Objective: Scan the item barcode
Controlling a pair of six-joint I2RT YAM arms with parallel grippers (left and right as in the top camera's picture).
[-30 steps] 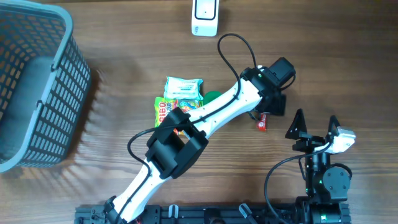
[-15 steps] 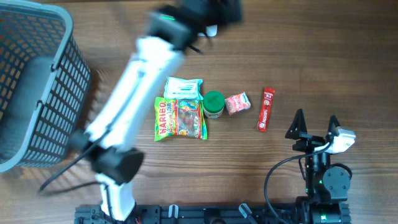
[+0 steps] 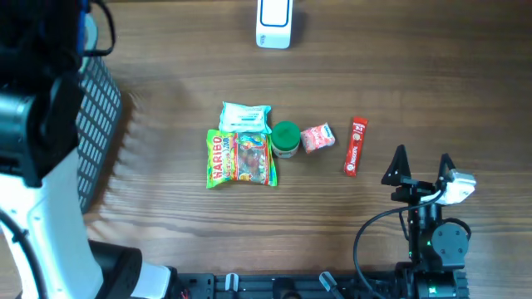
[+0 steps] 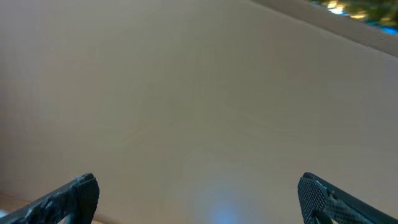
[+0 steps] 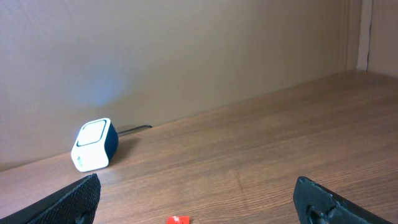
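**Left fingers point(image 4: 79, 198) and right fingers point(image 5: 78, 198) are gaping wide, gripping nothing**

At the far left of the overhead frame the left arm point(image 3: 37, 191) is rearing up close to the camera and hiding most of the basket point(image 3: 98, 116). Its wrist view is showing only bare wall between the spread tips, so it is pointing away from the table point(image 3: 416, 75).

The task looks to be sitting at its picking step. No item is in hand, and none is lying near the scanner point(image 3: 274, 23) at top centre.

The items are lying in a row mid-frame. A Haribo bag point(image 3: 241, 158) is touching a white packet point(image 3: 245, 116) at its upper edge. A green tub point(image 3: 286, 139) is sitting just beside them, then a pink packet point(image 3: 317, 138), then a red bar point(image 3: 357, 145) slightly apart. Which one is meant I cannot tell, and no barcode is showing.

At lower right the right gripper point(image 3: 421, 162) is sitting near the red bar, jaws fully apart.

The next move is probably calling for one arm to come down over an item, close on it and turn its code toward the scanner. The bag, packet and tub are crowding one another, so fingers reaching there risk nudging neighbours. The red bar is looking the easiest pick.
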